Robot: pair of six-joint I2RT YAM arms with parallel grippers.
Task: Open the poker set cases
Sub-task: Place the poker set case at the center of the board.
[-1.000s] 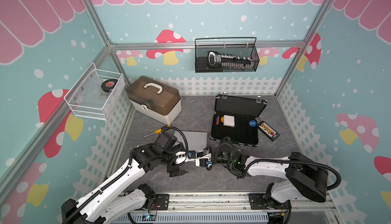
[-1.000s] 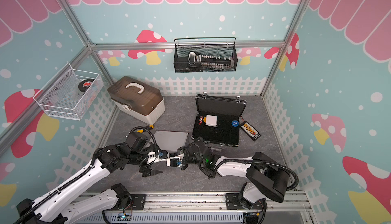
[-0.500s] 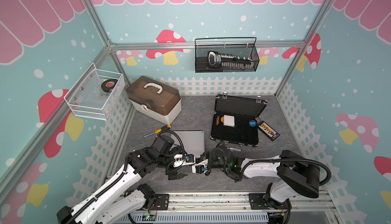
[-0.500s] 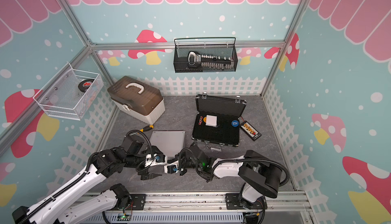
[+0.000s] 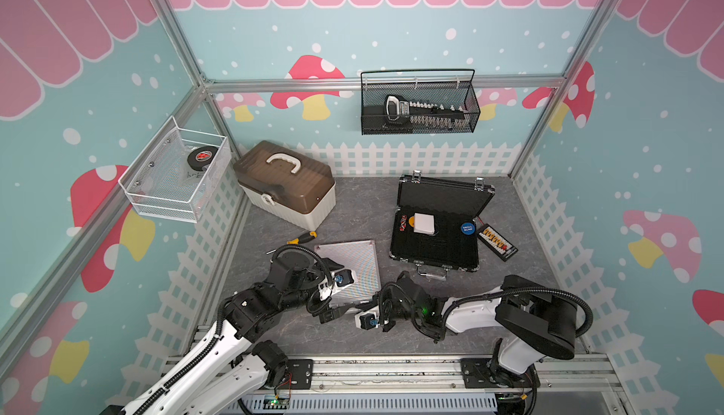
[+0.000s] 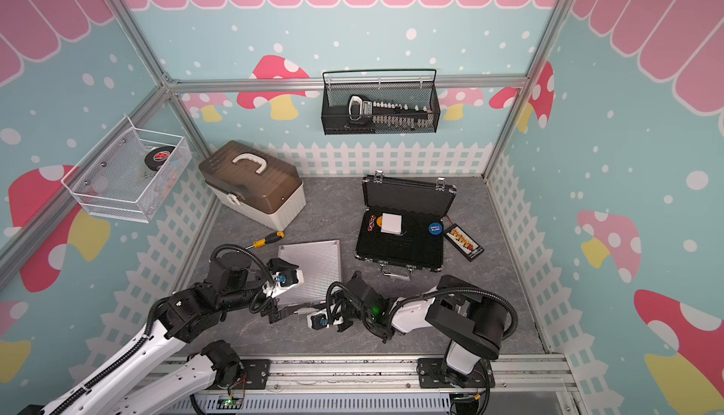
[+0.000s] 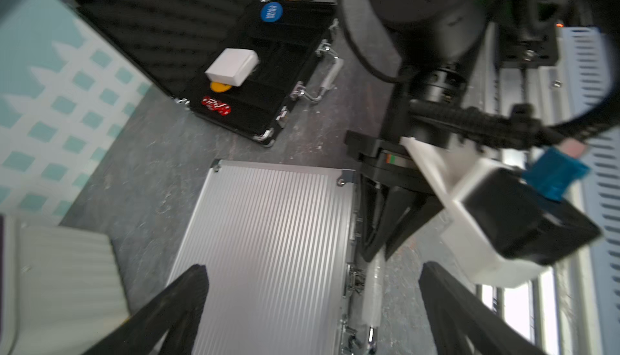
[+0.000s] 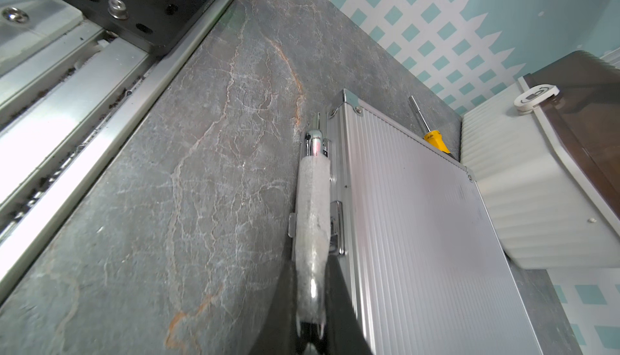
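**Right gripper clamped on the silver case's handle, left gripper spread wide over the lid.**

The silver aluminium case lies flat and closed on the grey table, left of centre near the front. Its ribs run across the table and its handled, latched edge faces the robot's rail. The left gripper's fingers stand far apart, one over the lid and one over the table beyond the handle. The black case lies near, to the right and a little farther back. It is open with its long axis across the table, lid raised on the back-wall side and handle toward the front.
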